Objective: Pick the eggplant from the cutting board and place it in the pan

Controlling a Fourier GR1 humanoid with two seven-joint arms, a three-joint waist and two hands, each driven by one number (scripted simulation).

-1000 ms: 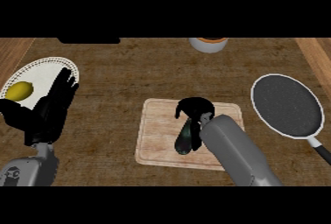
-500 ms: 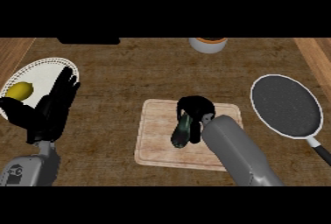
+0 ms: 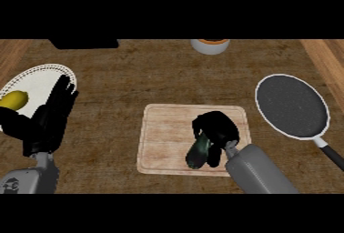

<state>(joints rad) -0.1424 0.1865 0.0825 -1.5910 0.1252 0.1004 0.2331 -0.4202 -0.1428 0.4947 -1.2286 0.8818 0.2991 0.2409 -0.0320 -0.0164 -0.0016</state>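
- The cutting board point(image 3: 164, 150) carries the eggplant point(image 3: 199, 152); the pan point(image 3: 292, 105) sits close by to its right.
- The right hand point(image 3: 218, 129) has now curled round the eggplant's top, so lifting can follow.
- The left hand point(image 3: 50, 118) rests open beside the plate point(image 3: 33, 84).

Dark green eggplant point(image 3: 199, 152) under black right hand point(image 3: 216, 128) fingers, on pale wood-grain cutting board point(image 3: 164, 136); dark speckled pan point(image 3: 291, 105), white rim; yellow fruit point(image 3: 13, 99) on white plate point(image 3: 37, 82).
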